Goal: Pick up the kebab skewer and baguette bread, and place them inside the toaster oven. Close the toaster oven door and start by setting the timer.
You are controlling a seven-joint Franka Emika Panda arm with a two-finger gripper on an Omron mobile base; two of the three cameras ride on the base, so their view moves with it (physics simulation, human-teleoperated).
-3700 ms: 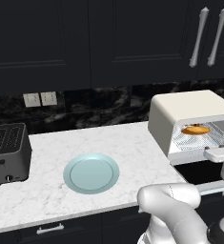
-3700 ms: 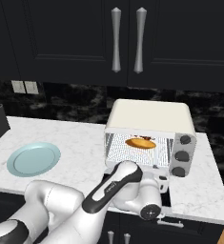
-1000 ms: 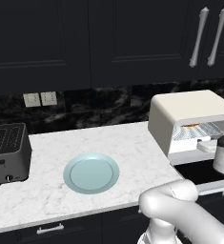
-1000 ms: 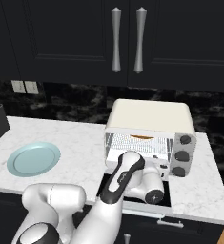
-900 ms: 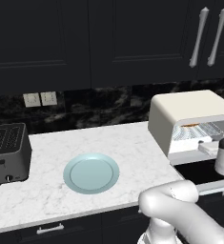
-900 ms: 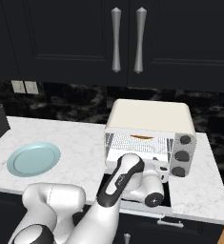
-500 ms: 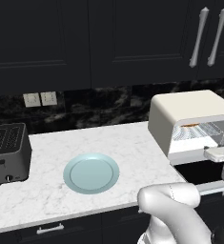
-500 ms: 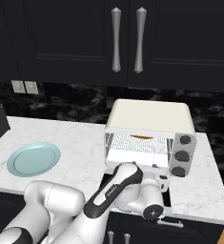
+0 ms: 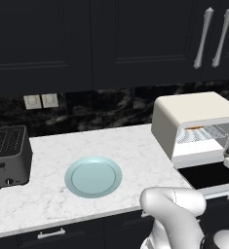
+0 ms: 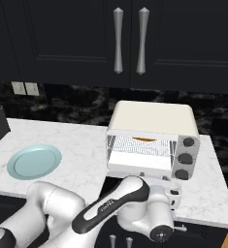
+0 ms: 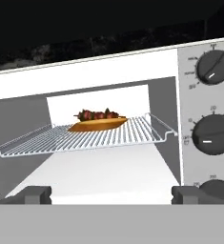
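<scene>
The white marble desk [image 9: 111,146] carries the toaster oven [image 10: 152,140] at its right end, front standing open. The toaster oven door [image 9: 208,175] lies folded down flat, dark glass up, over the desk edge. Left of it sit a pale blue plate [image 9: 93,176] and a dark grey slot toaster [image 9: 9,155], well apart. Inside, on the wire rack [image 11: 85,138], the baguette bread [image 11: 96,124] lies toward the back with the kebab skewer [image 11: 96,114] just behind it, perhaps touching. The hand [image 11: 111,194] faces the opening, released, fingers wide apart and holding nothing.
</scene>
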